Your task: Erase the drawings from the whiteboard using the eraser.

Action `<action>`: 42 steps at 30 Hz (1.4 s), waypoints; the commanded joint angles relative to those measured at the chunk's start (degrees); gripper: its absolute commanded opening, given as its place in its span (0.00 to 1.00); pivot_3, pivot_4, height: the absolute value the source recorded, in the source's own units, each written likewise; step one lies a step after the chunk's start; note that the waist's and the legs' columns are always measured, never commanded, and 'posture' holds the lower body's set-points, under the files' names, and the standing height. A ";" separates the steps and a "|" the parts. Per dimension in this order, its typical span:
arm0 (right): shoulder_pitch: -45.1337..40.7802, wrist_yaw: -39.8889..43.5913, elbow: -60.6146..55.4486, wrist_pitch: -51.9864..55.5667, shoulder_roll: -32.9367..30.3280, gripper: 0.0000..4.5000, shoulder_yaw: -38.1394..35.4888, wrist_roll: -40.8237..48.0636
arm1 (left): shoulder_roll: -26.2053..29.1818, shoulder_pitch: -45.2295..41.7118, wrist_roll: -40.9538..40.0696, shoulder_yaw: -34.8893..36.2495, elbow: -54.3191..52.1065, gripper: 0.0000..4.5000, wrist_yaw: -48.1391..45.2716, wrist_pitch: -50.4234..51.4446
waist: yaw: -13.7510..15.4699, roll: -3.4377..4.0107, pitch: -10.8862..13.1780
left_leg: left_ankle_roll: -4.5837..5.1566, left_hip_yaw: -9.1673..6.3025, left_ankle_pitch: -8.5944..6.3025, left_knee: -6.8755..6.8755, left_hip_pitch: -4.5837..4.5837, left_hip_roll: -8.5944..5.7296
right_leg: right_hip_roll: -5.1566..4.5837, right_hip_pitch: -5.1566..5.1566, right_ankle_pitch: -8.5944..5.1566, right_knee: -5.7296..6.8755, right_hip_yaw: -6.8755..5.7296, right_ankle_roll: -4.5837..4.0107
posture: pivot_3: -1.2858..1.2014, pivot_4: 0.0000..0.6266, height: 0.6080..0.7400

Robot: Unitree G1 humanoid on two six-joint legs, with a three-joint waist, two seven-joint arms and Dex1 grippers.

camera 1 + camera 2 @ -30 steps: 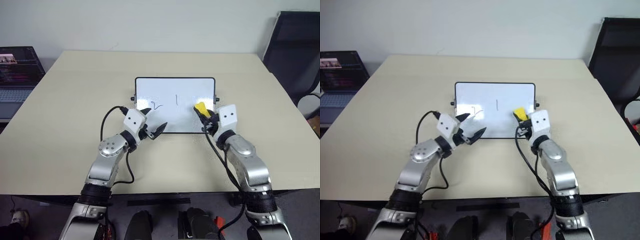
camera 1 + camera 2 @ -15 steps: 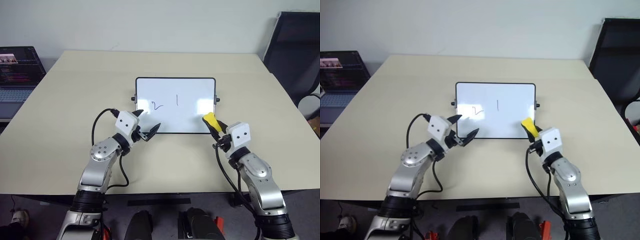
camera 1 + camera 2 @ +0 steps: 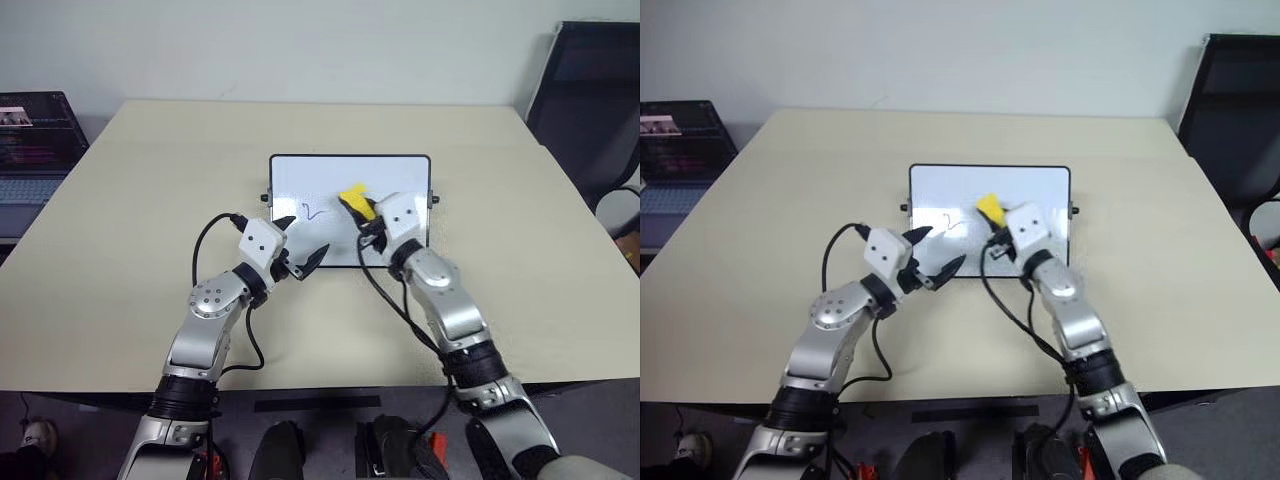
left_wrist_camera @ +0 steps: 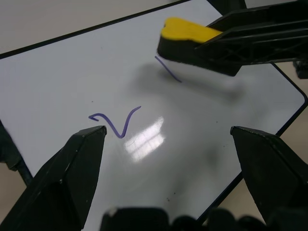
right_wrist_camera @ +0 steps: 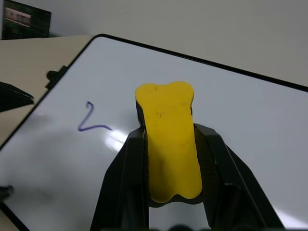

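1. Left eye view: The whiteboard [image 3: 350,210] is seen propped up at the middle of the beige table [image 3: 120,250]. The right gripper [image 3: 362,215] is held over the board's middle, its fingers clamped on the eraser [image 3: 353,199], whose yellow top faces up. One squiggle of the drawings [image 3: 316,211] is seen on the board, just left of the eraser. The left gripper [image 3: 300,243] is held over the board's near left corner with its fingers spread wide and nothing between them. A laptop [image 3: 35,150] is noted at the far left, off the table, and a dark chair [image 3: 590,110] at the far right.

2. Right eye view: The same arrangement is recorded. The eraser [image 3: 991,208] is placed right of the squiggle and apart from it.

3. Left wrist view: The squiggle [image 4: 115,122] is seen between the left gripper's parted fingers [image 4: 72,168]. A short thin stroke [image 4: 169,71] is seen running out from under the eraser's [image 4: 185,38] black base. Whether the base touches the board cannot be told.

4. Right wrist view: The eraser [image 5: 169,139] is gripped lengthwise between the two black fingers [image 5: 122,178], its far end jutting out past them over the white surface.
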 commanded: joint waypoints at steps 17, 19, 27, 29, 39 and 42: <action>-8.74 -5.75 11.79 -5.55 0.00 0.22 -2.24 -3.62 | 1.45 0.82 -0.14 1.38 -3.75 1.00 1.02 -0.14 | 0.02 0.01 0.01 | 0.00 -0.03 0.00 0.03 0.04 0.00 | -0.01 -0.02 0.00 0.15 0.00 0.01 | 0.52 0.24 1.00; -8.49 -5.86 11.81 -5.24 0.09 0.22 -2.10 -3.70 | 1.48 0.70 -0.15 1.38 -3.57 1.00 0.95 -0.19 | 0.02 0.01 0.00 | 0.00 -0.03 0.01 0.03 0.04 0.00 | -0.01 -0.02 0.00 0.15 0.01 0.00 | 0.52 0.24 1.00; 2.23 -1.75 2.58 0.80 -2.01 0.22 1.84 -5.12 | 1.65 1.01 -0.17 1.67 -3.47 1.00 0.99 -0.22 | 0.06 -0.01 -0.01 | 0.00 -0.07 0.00 0.03 0.04 0.01 | -0.02 0.01 0.00 0.15 0.04 0.01 | 0.52 0.24 1.00; 5.29 -1.22 -1.05 2.83 -2.84 0.22 2.23 -5.32 | 1.68 1.19 -0.19 1.81 -3.47 1.00 1.09 -0.23 | 0.05 -0.01 -0.01 | 0.00 -0.10 0.00 0.05 0.06 0.03 | -0.03 0.04 -0.01 0.16 0.04 0.01 | 0.52 0.24 1.00; 7.07 -1.08 -5.44 6.37 -4.20 0.22 1.43 -5.27 | 1.42 0.90 -0.13 1.68 -2.80 1.00 1.19 -0.39 | 0.03 -0.01 -0.01 | 0.11 -0.12 0.09 0.16 0.20 0.00 | -0.01 0.15 0.04 0.22 0.01 0.00 | 0.52 0.24 1.00; 4.71 -1.70 -3.90 4.70 -3.46 0.22 0.87 -4.82 | 1.46 0.82 -0.15 1.70 -2.78 1.00 1.14 -0.39 | 0.01 -0.01 -0.01 | 0.11 -0.08 0.09 0.16 0.20 -0.01 | -0.01 0.15 0.05 0.22 0.00 0.01 | 0.52 0.24 1.00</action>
